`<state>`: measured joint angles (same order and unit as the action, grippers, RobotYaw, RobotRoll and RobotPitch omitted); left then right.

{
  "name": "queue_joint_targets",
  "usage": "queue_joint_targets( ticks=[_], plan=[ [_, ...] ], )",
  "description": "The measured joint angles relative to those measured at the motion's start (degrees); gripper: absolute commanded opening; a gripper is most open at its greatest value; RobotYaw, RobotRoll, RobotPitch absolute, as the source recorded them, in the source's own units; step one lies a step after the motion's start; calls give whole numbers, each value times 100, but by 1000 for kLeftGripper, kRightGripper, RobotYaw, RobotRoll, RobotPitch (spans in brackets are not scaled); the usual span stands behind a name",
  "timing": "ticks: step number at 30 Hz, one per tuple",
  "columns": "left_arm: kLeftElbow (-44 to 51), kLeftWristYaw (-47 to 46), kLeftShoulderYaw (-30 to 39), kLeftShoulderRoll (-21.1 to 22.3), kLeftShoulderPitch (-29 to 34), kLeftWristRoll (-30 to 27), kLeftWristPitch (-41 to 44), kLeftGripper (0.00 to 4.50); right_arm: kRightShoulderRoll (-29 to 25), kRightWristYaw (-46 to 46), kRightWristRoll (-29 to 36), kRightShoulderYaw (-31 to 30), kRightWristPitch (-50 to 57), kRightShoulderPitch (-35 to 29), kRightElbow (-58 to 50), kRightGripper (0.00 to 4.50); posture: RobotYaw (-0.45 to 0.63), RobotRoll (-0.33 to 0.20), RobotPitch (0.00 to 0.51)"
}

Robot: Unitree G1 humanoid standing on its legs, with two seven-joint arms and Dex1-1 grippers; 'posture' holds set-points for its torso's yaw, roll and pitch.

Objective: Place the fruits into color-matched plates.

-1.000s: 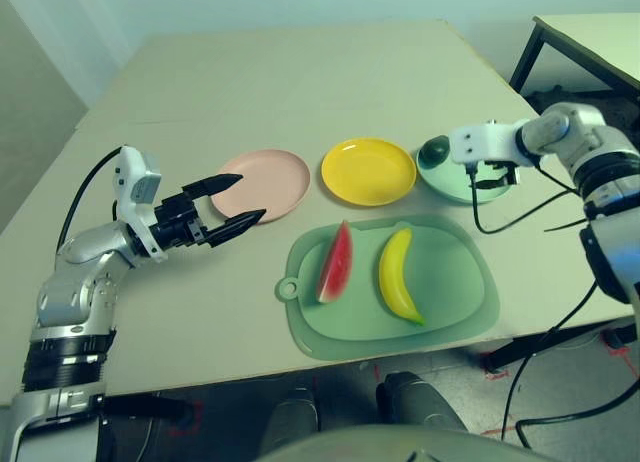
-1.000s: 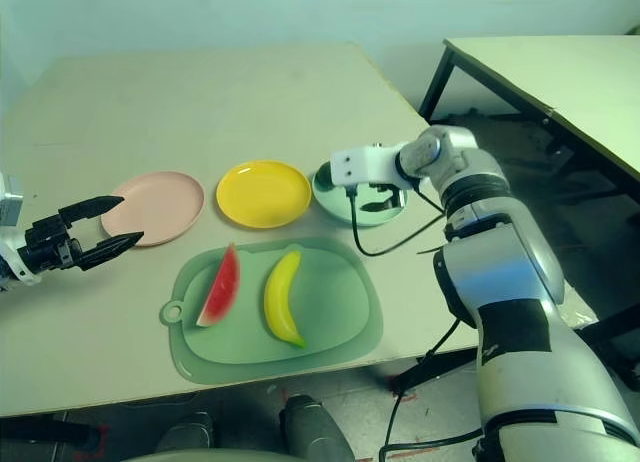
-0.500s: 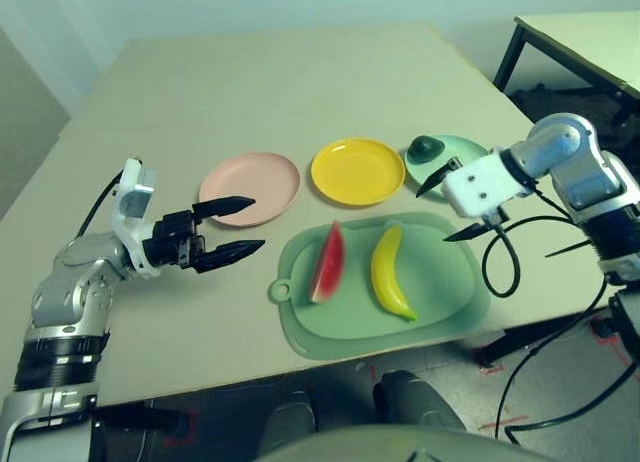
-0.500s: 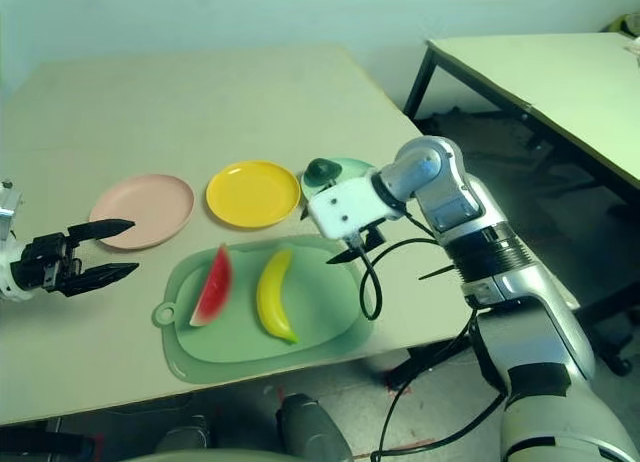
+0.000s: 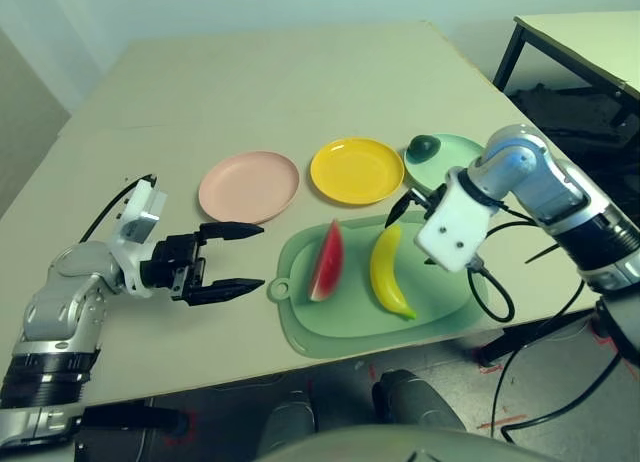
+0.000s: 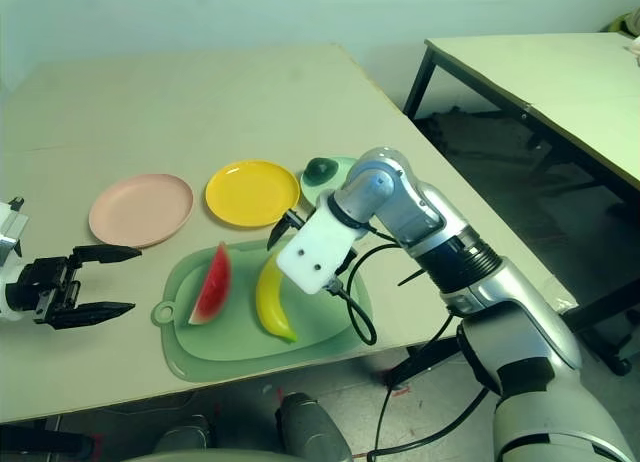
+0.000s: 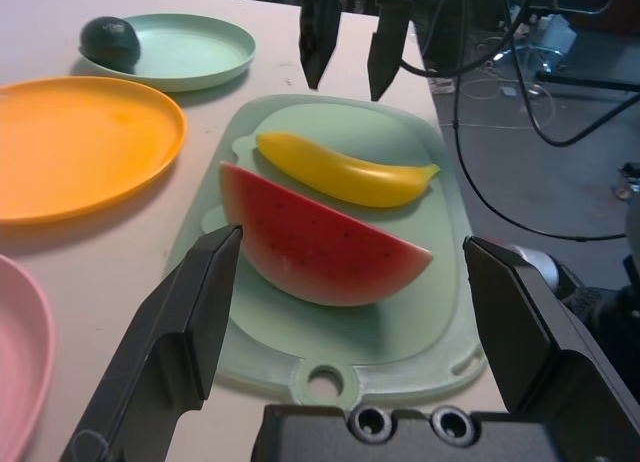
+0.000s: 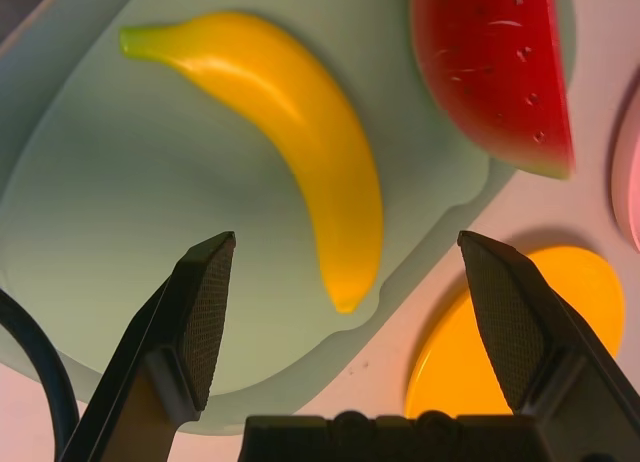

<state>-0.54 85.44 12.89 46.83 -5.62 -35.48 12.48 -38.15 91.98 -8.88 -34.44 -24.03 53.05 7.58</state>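
A red watermelon wedge (image 5: 325, 262) and a yellow banana (image 5: 388, 272) lie side by side on the green cutting mat (image 5: 440, 302). The dark green avocado (image 5: 426, 146) rests in the mint green plate (image 5: 462, 154). Left of it are the yellow plate (image 5: 357, 170) and the pink plate (image 5: 249, 185), both bare. My right gripper (image 8: 345, 244) hangs open just above the banana's far end (image 8: 345, 282), fingers pointing down. My left gripper (image 5: 258, 254) is open and holds nothing, left of the mat, pointing at the watermelon (image 7: 320, 247).
Black cables (image 5: 492, 287) loop from my right wrist over the mat's right side. A second table with a black leg (image 5: 508, 54) stands at the far right. The mat lies close to the table's front edge.
My right gripper has left the mint green plate and come toward me, over the banana's far end. My left gripper has drifted from beside the pink plate toward the table's front.
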Motion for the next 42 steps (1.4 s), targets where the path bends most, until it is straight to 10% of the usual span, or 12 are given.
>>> queue_joint_targets(
  ticks=[21,30,42],
  plan=[
    [9,-241,170,-109,140,-22,-198,4500,889,-348,-1016,-546,-551,-10,1331,4480,-101,0,60],
    [-154,-197,169,-121,171,3,-363,4500,650,-45,-979,-546,-423,-119,1285,1563,-108,0,65],
    [-472,-143,154,-131,97,17,-450,4500,227,29,-619,-544,-226,-164,1176,1562,-137,0,63]
  ],
)
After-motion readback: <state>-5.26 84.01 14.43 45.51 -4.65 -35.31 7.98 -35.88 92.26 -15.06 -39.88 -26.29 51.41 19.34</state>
